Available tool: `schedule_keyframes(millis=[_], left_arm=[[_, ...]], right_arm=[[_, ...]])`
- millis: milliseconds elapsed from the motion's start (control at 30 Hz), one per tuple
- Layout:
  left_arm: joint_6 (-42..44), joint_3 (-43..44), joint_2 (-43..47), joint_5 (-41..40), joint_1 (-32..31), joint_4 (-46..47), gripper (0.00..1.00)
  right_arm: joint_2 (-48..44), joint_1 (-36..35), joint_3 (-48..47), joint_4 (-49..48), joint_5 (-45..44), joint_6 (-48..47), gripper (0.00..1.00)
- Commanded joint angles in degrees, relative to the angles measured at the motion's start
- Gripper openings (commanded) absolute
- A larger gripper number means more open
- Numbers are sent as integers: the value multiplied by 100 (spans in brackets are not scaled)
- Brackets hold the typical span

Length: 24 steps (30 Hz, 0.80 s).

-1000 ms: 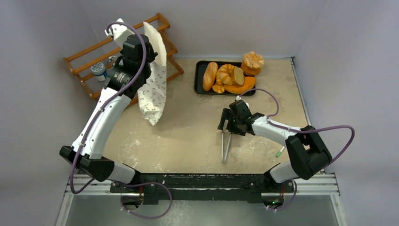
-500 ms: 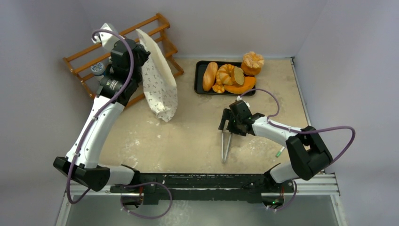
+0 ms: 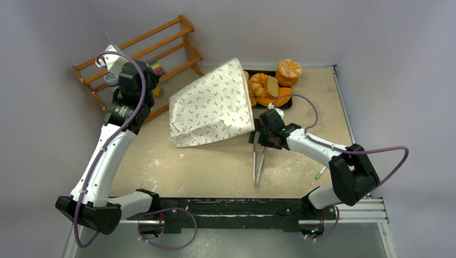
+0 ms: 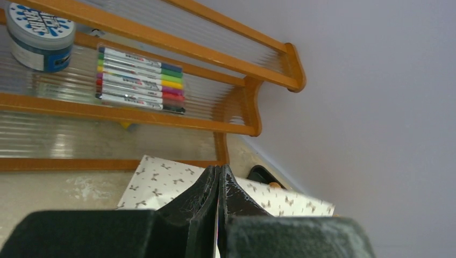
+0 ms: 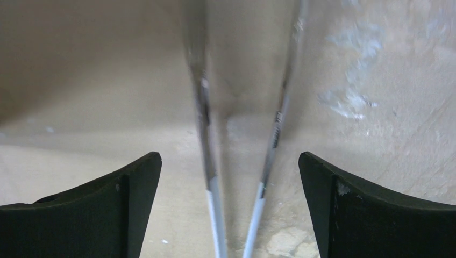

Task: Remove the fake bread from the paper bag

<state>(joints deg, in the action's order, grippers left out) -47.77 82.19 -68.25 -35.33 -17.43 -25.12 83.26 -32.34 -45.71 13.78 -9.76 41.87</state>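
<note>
The paper bag (image 3: 212,105) is spread broad and tilted in the air above the middle of the worktop (image 3: 215,161), printed side up, its far corner covering the left part of the black tray (image 3: 289,105). The fake bread (image 3: 263,86) sits in the uncovered part of the tray, with a round roll (image 3: 289,70) at its far right corner. The left end effector (image 4: 218,183) is pressed together near the wooden rack (image 4: 161,37), and the bag seems to be just beyond its tips rather than between them. On the rack are a row of coloured markers (image 4: 140,80) and a small jar with a blue-and-white lid (image 4: 40,35). The right end effector (image 5: 229,183) is spread wide and empty, low over the metal tongs (image 5: 207,134), whose two arms run between its fingers, just beside the bag's near right corner
</note>
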Motion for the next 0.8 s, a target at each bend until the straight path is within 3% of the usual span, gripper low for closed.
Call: schedule_keyframes(millis=[0,367,767], left_arm=[[47,-208,277,-127,89,56,0],[6,-1373,618,92,82,-43,0],[5,-2349,1153,222,65,-219,0]], right_arm=[[253,-71,-1170,463,-527,-254,100],[51,-68,-1216,569,-844,-244,100],[1409,-397,-2920,498,-664,-1175,100]])
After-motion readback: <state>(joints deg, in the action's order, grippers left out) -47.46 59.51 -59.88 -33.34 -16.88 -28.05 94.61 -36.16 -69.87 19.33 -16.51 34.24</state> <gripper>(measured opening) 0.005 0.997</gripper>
